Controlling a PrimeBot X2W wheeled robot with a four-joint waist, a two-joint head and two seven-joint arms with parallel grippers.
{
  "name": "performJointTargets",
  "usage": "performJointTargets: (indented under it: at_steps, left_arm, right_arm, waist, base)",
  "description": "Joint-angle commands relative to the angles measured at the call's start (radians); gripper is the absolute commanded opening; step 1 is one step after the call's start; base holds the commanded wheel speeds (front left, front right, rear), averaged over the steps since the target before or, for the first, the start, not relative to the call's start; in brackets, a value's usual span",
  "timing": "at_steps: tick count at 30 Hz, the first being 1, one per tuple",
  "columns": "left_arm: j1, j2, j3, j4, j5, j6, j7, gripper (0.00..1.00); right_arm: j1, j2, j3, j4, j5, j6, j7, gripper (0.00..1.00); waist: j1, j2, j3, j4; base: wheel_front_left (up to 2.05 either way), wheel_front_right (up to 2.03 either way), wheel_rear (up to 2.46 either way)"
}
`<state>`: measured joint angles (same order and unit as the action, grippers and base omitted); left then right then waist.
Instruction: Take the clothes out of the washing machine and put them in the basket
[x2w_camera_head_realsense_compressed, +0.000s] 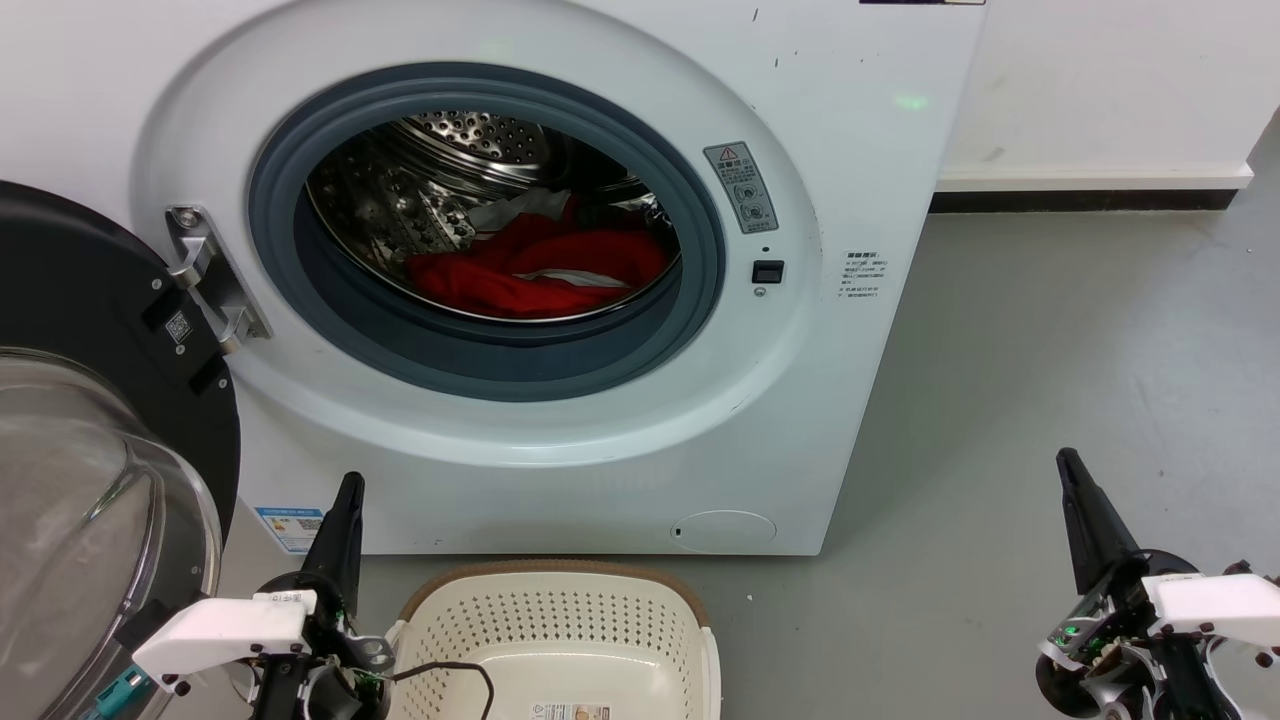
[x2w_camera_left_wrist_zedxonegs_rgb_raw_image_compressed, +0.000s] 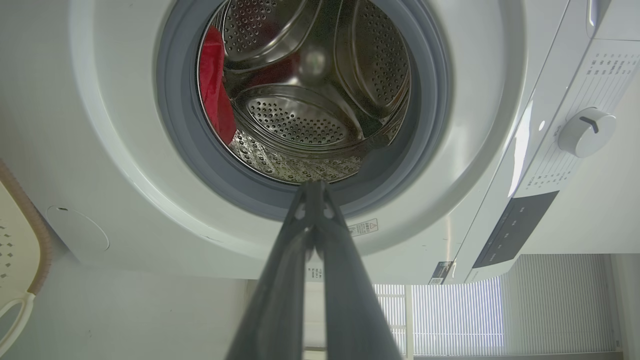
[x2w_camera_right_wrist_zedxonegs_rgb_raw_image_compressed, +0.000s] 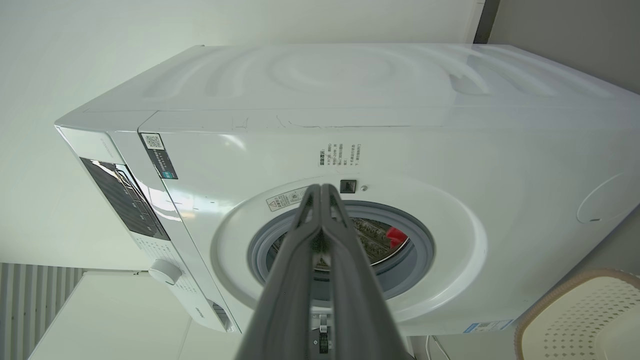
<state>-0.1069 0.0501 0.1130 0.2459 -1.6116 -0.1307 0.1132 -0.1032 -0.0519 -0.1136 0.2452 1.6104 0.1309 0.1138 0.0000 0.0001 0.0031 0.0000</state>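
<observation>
- The left gripper (x2w_camera_head_realsense_compressed: 346, 505) and right gripper (x2w_camera_head_realsense_compressed: 1078, 485) are hovering low, fingers (x2w_camera_left_wrist_zedxonegs_rgb_raw_image_compressed: 287, 270) pressed together, holding nothing.
- The basket (x2w_camera_head_realsense_compressed: 560, 578) is sitting between them.
- Beyond, red clothes (x2w_camera_head_realsense_compressed: 540, 265) are lying inside the washing machine (x2w_camera_head_realsense_compressed: 800, 400); fingers should be opening wide before reaching in.

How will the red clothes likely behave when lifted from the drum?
Probably floppy: the clothes lie crumpled in soft folds. They sit heaped together in the washing machine, so one pinch may drag several. Likely to drape over the grey gasket.
</observation>
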Motion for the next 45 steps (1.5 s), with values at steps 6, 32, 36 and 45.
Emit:
performJointTargets:
  at_steps: [6,32,36,45]
  left_arm:
    - [-0.008,0.000,0.003,-0.002,0.004,-0.002,0.003,0.00]
    - [0.024,-0.002,-0.008,-0.003,0.037,0.000,-0.031,1.00]
    - [0.028,-0.002,-0.007,-0.025,0.105,0.009,-0.051,1.00]
    - [0.040,-0.001,-0.037,-0.087,0.306,0.056,-0.092,1.00]
  right_arm:
    - [-0.016,0.006,0.001,0.000,-0.001,-0.001,-0.001,0.00]
    - [0.023,0.000,0.012,0.013,-0.024,0.000,-0.029,1.00]
    - [0.027,0.000,0.012,-0.002,-0.094,0.000,-0.049,1.00]
    - [0.038,0.000,0.023,-0.070,-0.306,0.000,-0.091,1.00]
  waist:
    - [0.0000,-0.0001,0.000,0.000]
    - [0.0000,-0.0001,0.001,0.001]
    - [0.0000,-0.0001,0.002,0.002]
    - [0.0000,-0.0001,0.005,0.004]
  base:
    - [0.00,0.00,0.00]
    - [0.00,0.00,0.00]
    - [0.00,0.00,0.00]
    - [0.00,0.00,0.00]
